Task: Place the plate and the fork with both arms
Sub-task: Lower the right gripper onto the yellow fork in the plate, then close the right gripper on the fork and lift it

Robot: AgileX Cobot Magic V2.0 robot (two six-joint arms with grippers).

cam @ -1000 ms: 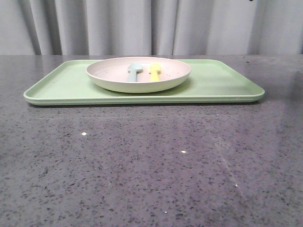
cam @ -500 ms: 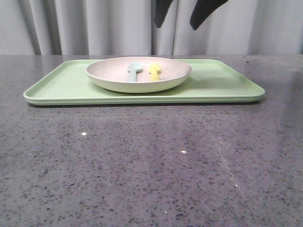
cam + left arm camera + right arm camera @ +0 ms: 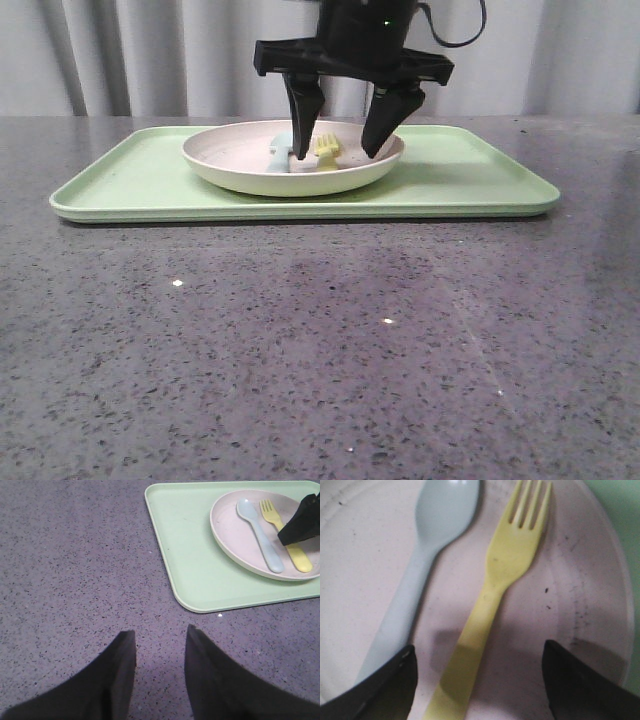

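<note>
Fork (image 3: 490, 600): lies flat in the plate (image 3: 235, 160), beside a pale blue spoon (image 3: 260, 530).
Plate: sits on the green tray (image 3: 130, 180), on the grey table (image 3: 300, 340).
Right gripper (image 3: 338, 150): fingers spread wide, straddling the fork handle, holding nothing.
Left gripper (image 3: 160, 655): over bare table near the tray's corner, fingers parted and empty.

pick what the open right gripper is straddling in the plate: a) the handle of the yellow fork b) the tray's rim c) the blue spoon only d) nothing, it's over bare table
a: in the right wrist view the fork handle runs down between the two spread fingertips of the right gripper, with the spoon lying by the finger on its side, all inside the plate.
</note>
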